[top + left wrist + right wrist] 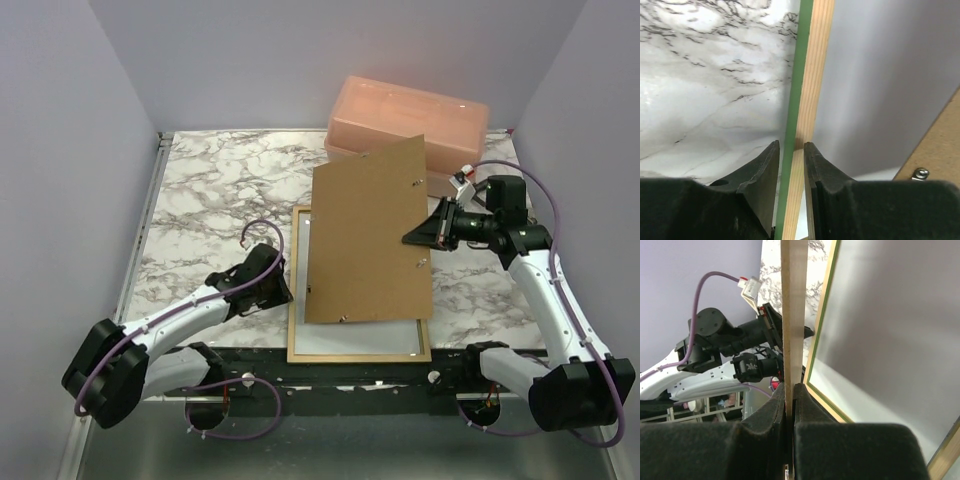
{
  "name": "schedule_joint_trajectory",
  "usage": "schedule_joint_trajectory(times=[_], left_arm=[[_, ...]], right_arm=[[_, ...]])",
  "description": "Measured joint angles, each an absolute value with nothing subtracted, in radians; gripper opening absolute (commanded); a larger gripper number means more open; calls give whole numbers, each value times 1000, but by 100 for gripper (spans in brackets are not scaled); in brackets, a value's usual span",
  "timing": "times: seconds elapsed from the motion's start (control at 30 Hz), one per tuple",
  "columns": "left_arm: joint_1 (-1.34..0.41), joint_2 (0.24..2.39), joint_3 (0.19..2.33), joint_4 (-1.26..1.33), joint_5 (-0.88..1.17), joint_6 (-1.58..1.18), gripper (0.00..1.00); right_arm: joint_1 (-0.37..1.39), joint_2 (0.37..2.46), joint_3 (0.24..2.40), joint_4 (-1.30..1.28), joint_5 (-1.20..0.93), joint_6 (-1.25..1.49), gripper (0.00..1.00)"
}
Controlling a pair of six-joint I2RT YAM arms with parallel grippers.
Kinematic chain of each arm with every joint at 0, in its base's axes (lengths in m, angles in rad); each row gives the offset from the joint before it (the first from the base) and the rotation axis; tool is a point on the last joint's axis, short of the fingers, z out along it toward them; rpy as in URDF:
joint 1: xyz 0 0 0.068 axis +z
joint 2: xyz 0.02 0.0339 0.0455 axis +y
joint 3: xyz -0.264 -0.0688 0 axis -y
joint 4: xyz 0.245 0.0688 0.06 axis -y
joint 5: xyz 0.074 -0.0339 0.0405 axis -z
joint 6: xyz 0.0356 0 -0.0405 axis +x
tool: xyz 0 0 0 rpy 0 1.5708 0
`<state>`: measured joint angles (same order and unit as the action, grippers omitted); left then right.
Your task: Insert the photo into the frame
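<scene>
One risk: the thin green-faced wooden frame [350, 357], flat beneath the brown hardboard panel [365, 235] your right end effector [412, 238] clamps, may skid; your left end effector [791, 146] straddles its rail, bite uncertain.

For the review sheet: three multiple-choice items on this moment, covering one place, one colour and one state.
1. Where does the peach box stand?
A. At the table's far edge, behind the backing panel
B. Between the arm bases
C. At the near left corner

2. What colour is the frame's front face, seen edge-on in the left wrist view?
A. Red
B. Blue
C. Green

3. How is the backing panel?
A. Flat on the table beside the frame
B. Clamped in the right gripper's jaws, tilted over the frame
C. Inside the box

Answers: 1 A, the box sits past the panel's top edge. 2 C, a green strip runs beside the pale wood. 3 B, the jaws pinch its edge and it slants above the frame.
</scene>
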<state>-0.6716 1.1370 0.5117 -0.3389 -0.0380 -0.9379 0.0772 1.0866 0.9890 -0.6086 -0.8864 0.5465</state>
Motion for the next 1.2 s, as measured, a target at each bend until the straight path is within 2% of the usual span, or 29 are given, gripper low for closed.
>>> schedule_joint_trajectory(times=[0.23,0.4,0.5,0.73,1.0,1.2], left_arm=[[-627,1060,466,-373,-48,-922,36],[-604,1047,449,-391,-46,-907,64],[-603,1019,446,-371,-25,-894,68],[-607,1023,445,-275,36,-886,62],[-649,1174,471,-227,23,-899,33],[-661,1200,497,-257,-24,-928,28]], right_arm=[[77,1092,923,-601,-927,540,1],[77,1098,896,-601,-936,533,1],[77,1098,896,-600,-932,533,1],[77,1098,896,-600,-923,533,0],[77,1098,896,-600,-913,533,1],[77,1098,873,-598,-917,528,1]])
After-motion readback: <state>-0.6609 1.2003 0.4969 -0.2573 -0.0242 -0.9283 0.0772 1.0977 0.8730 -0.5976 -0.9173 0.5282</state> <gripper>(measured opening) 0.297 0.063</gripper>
